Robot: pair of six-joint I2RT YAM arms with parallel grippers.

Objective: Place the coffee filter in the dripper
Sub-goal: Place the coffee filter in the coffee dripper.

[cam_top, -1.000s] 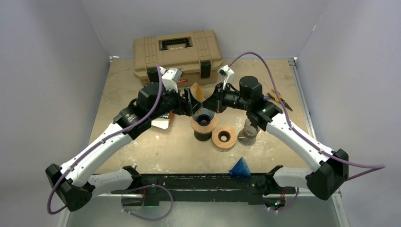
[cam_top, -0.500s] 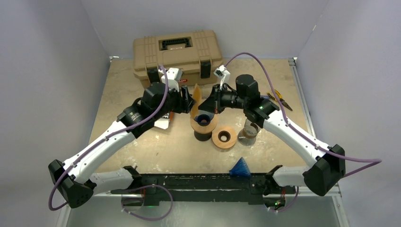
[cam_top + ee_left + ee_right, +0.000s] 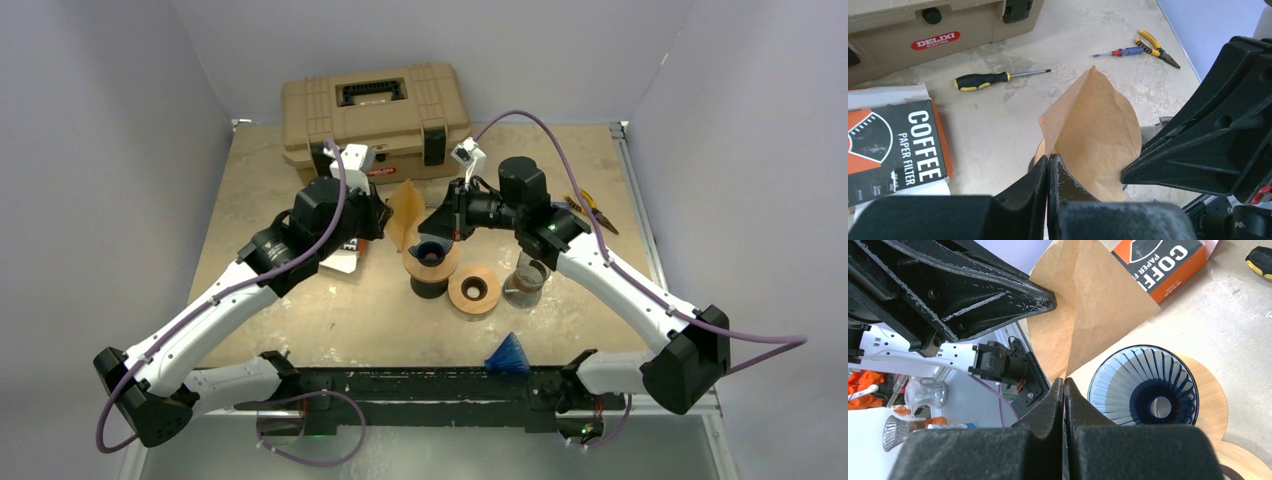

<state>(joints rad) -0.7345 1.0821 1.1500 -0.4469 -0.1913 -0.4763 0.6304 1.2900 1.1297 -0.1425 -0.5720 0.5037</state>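
- The left gripper (image 3: 1048,165) has its jaws pressed together on a side edge of the coffee filter (image 3: 1098,120). The right gripper (image 3: 1064,385) is closed too, pinching the opposite side of the filter's rim.
- The filter is held between them, spread open. Its rim is at the right gripper, and its long axis is close to upright.
- The dripper (image 3: 1120,385), a blue ribbed cone on a wooden stand (image 3: 1210,400), sits just beside and below the filter, its mouth facing up with nothing in it.
- As I judge it, the filter must shift sideways over the mouth and then go down. The right gripper is the nearer one.
- Farther off lies the filter box (image 3: 893,145).
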